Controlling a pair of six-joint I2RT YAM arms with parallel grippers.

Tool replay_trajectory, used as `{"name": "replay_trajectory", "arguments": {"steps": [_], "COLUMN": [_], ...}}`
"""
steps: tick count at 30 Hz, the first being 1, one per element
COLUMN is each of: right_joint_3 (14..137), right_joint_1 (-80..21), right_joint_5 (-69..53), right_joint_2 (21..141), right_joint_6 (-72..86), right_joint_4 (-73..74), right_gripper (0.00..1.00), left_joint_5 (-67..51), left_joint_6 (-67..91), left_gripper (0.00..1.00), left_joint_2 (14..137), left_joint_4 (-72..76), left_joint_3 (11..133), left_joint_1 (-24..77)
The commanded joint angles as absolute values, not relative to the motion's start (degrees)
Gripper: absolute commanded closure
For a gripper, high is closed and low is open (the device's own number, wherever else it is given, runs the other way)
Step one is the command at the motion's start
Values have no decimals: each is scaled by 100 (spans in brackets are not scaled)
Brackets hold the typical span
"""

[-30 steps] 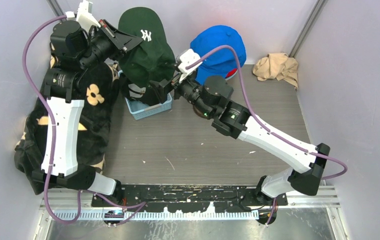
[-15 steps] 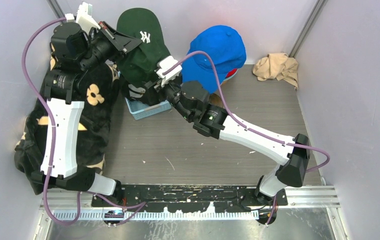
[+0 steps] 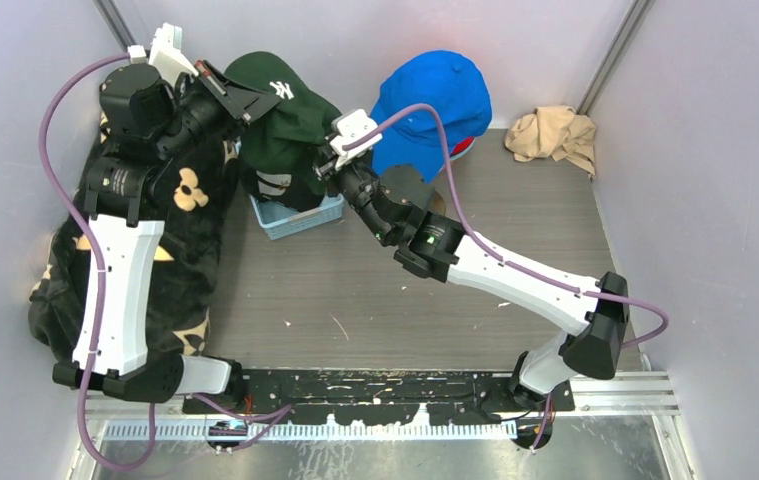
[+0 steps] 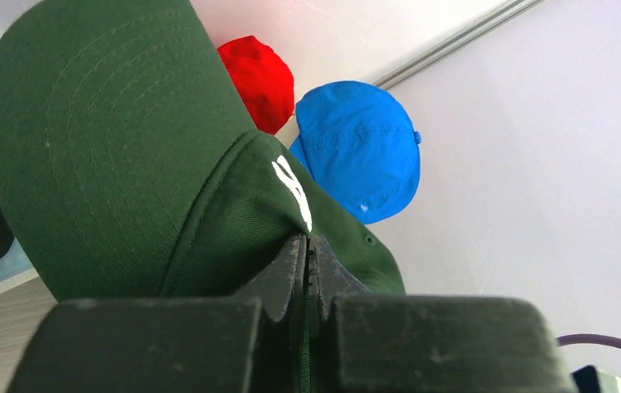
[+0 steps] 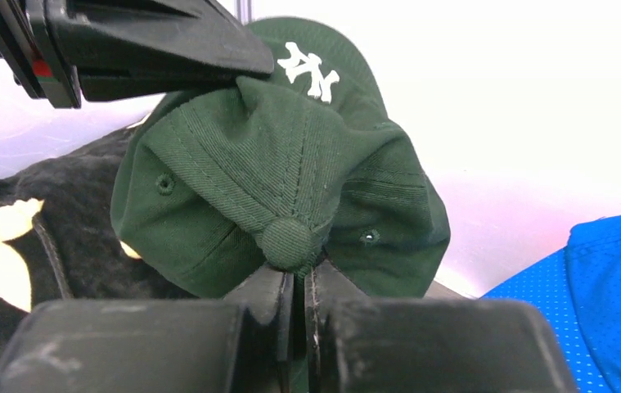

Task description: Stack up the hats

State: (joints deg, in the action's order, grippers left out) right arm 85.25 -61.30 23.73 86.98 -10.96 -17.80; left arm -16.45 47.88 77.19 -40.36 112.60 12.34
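- Green twill, white "NY" mark: the dark green NY cap (image 3: 280, 130) hangs raised between the two grippers at the far left of the table (image 3: 375, 290). In the top view it lies over the back part of a light blue basket (image 3: 300, 218).
- Left gripper (image 4: 305, 246): clenched on the cap's front, close to the brim. The left wrist view shows its fingers (image 4: 284, 274) pressed almost together, with green cloth pinched between them just below the white lettering.
- Right gripper (image 5: 297, 282): clenched on the crown. The right wrist view shows its fingertips closed on the cloth directly under the top button, with the crown panels puckered around that spot.
- Blue cap (image 3: 435, 100): against the back wall, just beside the green cap on its right. The right arm's wrist lies between the two in the top view.
- Red hat (image 3: 463, 148): only a sliver shows at the blue cap's lower right edge in the top view. The left wrist view shows a rounded red crown meeting the blue cap's outline.
- Black fabric with cream flowers (image 3: 180, 190): spread along the table's left side, under the left arm.
- Beige rag (image 3: 553, 135): crumpled in the far right corner, well apart from the green cap.
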Motion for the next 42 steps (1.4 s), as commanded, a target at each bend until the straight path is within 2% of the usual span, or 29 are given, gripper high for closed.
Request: {"name": "replay_trajectory", "arguments": {"steps": [1,5,8,11,18,24,32,42], "right_joint_3": [8889,9344,9580,9898,10801,11562,11603,11185], "right_joint_1": [-6154,-6152,-6155,-6158,-6155,-6148,-5814,-4562], "right_joint_5": [2119,1934,1844,1689,837,417,-232,-1256], "right_joint_2": [8210,8165,8050,7945,7855,7876,7579,7574], "right_joint_6": [-1284,-1551,-1699,-1878,-2319,-2950,-3419,-2685], "right_joint_4": [-1567,-865,-521,-140,942,1803,2446,2302], "right_gripper": [97,99,99,99,99,99,99,99], "left_joint_5": [-1476,-1325,-1180,-1016,-1007,-1647,-2710,-3313], "left_joint_6": [4737,4557,4471,4406,4340,4582,5093,5434], "left_gripper": [100,87,82,71,66,64,62,48], "left_joint_2": [7367,7382,7347,7321,7321,6893,6587,6346], "left_joint_4": [-3523,-3740,-3806,-3844,-3918,-3250,-2448,-1748], "left_joint_3": [11170,11360,11496,11603,11686,10836,9609,8576], "left_joint_1": [1239,1237,1236,1230,1226,1226,1229,1230]}}
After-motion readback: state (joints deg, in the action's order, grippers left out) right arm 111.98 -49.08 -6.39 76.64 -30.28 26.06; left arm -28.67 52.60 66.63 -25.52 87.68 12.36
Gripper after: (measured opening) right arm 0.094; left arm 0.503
